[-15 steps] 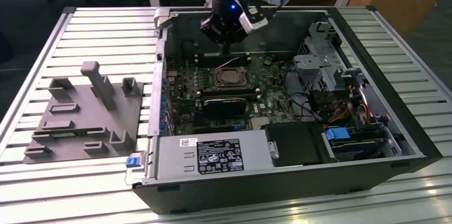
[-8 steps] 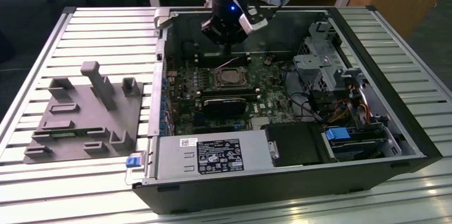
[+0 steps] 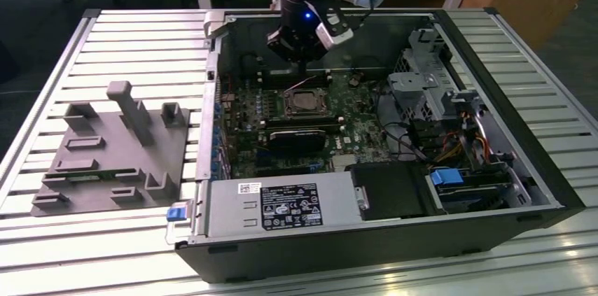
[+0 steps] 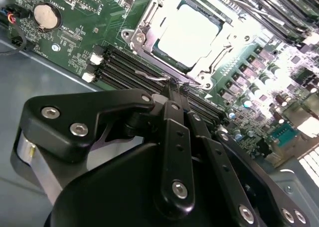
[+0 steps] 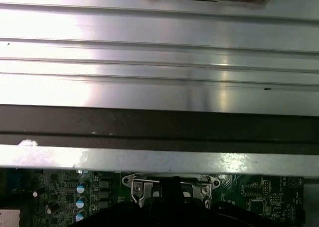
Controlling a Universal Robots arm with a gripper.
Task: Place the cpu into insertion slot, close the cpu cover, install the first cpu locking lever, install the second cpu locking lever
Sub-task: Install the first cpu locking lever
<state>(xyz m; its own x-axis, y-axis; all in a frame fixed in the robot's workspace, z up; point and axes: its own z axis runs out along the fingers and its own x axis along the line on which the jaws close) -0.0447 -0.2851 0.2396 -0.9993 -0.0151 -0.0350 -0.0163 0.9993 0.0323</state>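
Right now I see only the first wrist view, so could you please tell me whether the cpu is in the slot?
Observer: Yes. In the second wrist view the cpu sits in the slot, its pale face showing through the window of the cover.
Operator: Thank you. Where is the pincer in relation to it?
Observer: The pincer is just beside the slot, with its tip at the end of a thin wire lever.
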